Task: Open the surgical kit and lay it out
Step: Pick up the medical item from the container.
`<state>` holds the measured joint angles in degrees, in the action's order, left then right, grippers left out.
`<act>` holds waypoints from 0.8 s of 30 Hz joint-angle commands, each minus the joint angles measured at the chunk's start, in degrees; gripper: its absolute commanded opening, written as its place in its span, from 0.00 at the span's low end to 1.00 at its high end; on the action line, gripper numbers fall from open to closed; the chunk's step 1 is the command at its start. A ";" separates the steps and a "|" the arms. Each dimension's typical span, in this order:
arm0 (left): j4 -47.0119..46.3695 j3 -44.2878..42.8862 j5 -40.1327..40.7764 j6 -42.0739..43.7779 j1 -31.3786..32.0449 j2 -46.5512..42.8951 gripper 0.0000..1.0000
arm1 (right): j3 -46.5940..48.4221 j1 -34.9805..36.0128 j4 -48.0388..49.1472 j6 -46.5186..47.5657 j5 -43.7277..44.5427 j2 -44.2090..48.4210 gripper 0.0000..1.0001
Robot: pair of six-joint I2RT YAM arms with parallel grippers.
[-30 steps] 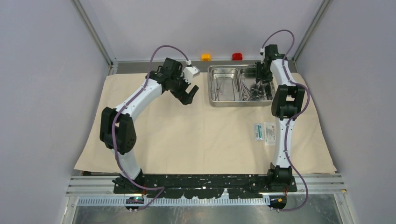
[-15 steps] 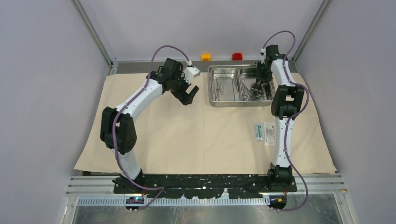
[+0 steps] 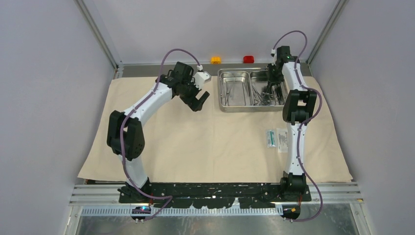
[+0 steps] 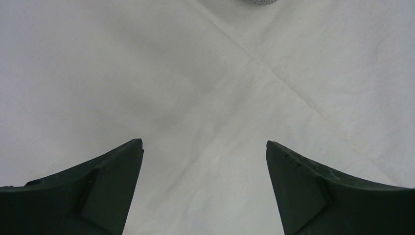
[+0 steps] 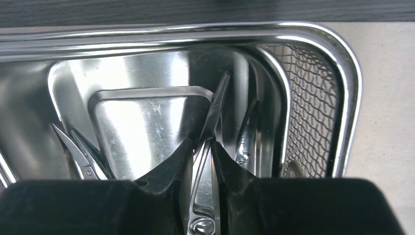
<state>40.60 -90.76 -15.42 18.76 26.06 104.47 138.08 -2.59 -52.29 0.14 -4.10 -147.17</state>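
Right wrist view has the right gripper [image 5: 201,147] with jaws tight either side of a slim steel ring-handled clamp [image 5: 215,105] in the shiny steel tray [image 5: 313,34]'s right compartment, can't tell if they're biting yet, left wrist view has the left gripper [image 4: 204,147] jaws spread over the big beige cloth [image 4: 98,73], and I reckon the neighbouring instruments [image 5: 83,156] could snag and drag along.

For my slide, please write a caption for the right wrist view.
Right gripper astride a slim clamp in the steel tray.

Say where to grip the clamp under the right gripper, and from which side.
Grip the clamp across its slim shaft beside the pivot, coming from above: it lies deep among other tools, and the tray walls likely block sideways approaches.
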 commanded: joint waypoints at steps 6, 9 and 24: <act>0.24 -2.14 0.52 1.39 0.39 0.21 1.00 | 0.31 2.59 1.00 3.56 -0.72 -0.74 0.20; 0.20 -2.22 0.50 1.41 0.44 0.35 1.00 | -0.79 3.80 1.13 4.59 -0.32 -0.42 0.19; 1.10 -3.04 1.17 2.01 0.83 1.43 1.00 | 5.42 4.31 2.67 3.61 1.77 -3.68 0.38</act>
<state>41.15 -91.74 -14.92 19.97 26.50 105.73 140.55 1.45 -50.33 4.08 -3.49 -148.83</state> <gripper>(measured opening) 0.996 0.375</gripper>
